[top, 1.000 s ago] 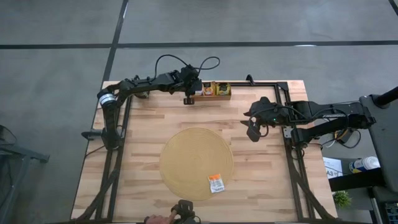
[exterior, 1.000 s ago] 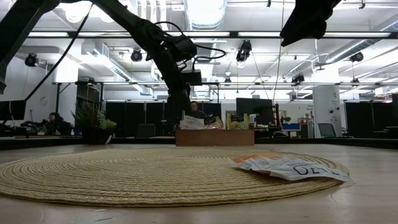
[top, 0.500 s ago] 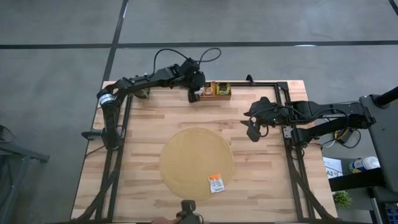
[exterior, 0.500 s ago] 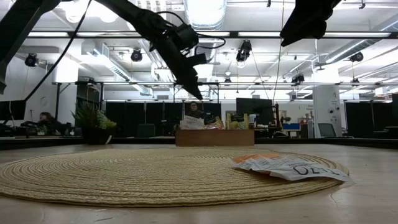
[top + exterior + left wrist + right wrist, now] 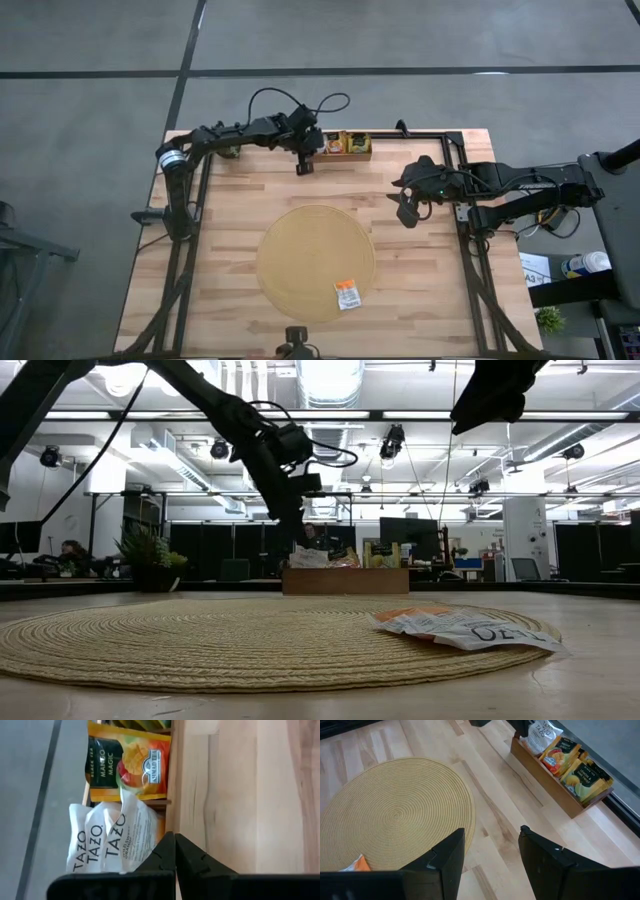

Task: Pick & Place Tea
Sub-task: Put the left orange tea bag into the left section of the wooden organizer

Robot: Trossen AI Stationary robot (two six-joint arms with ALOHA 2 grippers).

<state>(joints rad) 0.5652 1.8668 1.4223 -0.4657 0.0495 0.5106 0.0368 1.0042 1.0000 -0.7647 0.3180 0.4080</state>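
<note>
Table point(image 5: 230, 215) carried a round mat point(image 5: 316, 262) at centre. Wooden tray point(image 5: 345, 146) at 12 o'clock held tea sachets point(image 5: 112, 840); one sachet point(image 5: 347, 294) lay at the mat's 5 o'clock. Left gripper point(image 5: 303, 165), fingers closed and empty, stood beside the tray. Right gripper point(image 5: 407, 212), fingers spread, waited at 3 o'clock.

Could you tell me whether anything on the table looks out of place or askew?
Only slightly. One tea sachet lies loose and crumpled near the round mat's edge, away from the others in the wooden tray. In the tray, the white sachets beside the left end effector lean unevenly. Nothing appears spilled or damaged.
</note>
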